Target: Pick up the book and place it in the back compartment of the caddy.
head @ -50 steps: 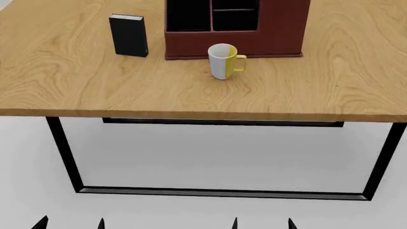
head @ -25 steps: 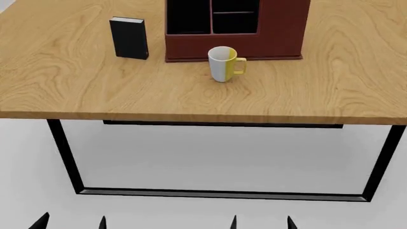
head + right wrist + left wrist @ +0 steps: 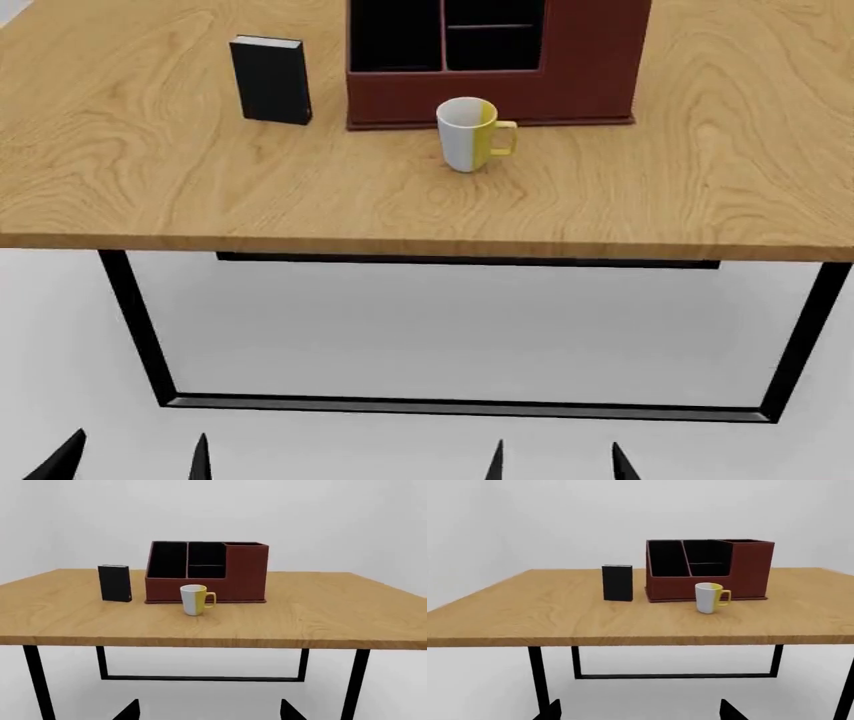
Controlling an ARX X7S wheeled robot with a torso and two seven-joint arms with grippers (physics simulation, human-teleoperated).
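Observation:
The black book (image 3: 271, 79) (image 3: 617, 582) (image 3: 115, 583) stands upright on the wooden table (image 3: 200, 190), just left of the maroon caddy (image 3: 561, 80) (image 3: 750, 570) (image 3: 247, 572). The caddy's black-lined cells open upward; a short cross divider (image 3: 491, 24) parts two of them, and the back compartment (image 3: 707, 552) lies behind it. My left gripper (image 3: 131, 456) (image 3: 637, 711) and right gripper (image 3: 554, 460) (image 3: 208, 711) hang open well below and in front of the table's near edge, with only their dark fingertips showing and nothing between them.
A white-and-yellow mug (image 3: 470, 133) (image 3: 711, 597) (image 3: 195, 600) stands right in front of the caddy, handle to the right. The table rests on a black metal frame (image 3: 134, 320) with a floor bar (image 3: 467, 405). Pale floor lies below.
The table scene has slid slightly down the head view. Both grippers' fingertips have risen a little in view, the left pair shifting leftward.

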